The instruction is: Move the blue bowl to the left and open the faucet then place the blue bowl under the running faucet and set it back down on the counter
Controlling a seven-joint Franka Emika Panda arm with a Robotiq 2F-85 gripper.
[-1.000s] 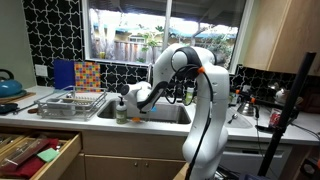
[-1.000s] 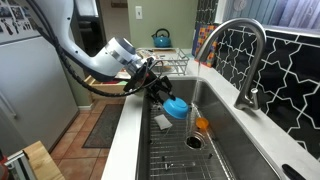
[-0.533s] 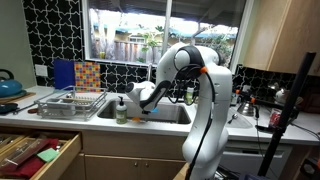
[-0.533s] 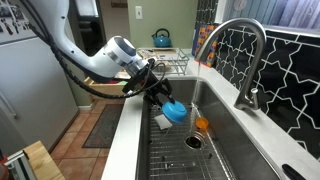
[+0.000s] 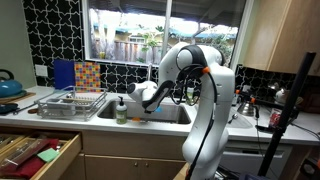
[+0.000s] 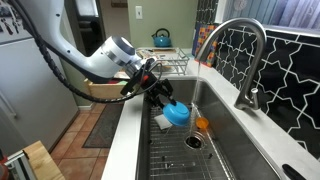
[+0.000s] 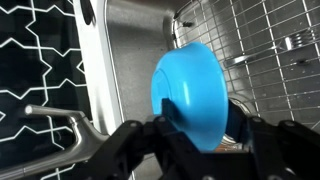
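Arm: the Franka arm reaches down over the sink basin (image 6: 225,150) set into the table (image 6: 125,140).

Pincer (image 6: 166,101): clenched on the blue bowl (image 6: 177,112). In the wrist view the two dark fingers (image 7: 168,112) clamp the bowl's rim from either side, and the pincer (image 7: 200,125) sits at the lower edge of the blue bowl (image 7: 195,92).

Blue bowl: held clear of the table, tilted steeply on edge – not level. It hangs above the basin, over the wire grid (image 6: 185,160) that lines the bottom, and touches neither grid nor wall. It stands near the basin edge on the arm's side.

Faucet (image 6: 243,58): upright at the opposite rim of the basin, its spout arching over the sink. Bowl and spout are well apart. Whether water flows cannot be told.

Other items: an orange object (image 6: 203,125) lies in the basin just beyond the bowl. A soap bottle (image 5: 121,110) stands on the table edge beside the pincer (image 5: 134,100). A dish rack (image 5: 70,100) and a kettle (image 5: 8,86) sit further along – both untouched.
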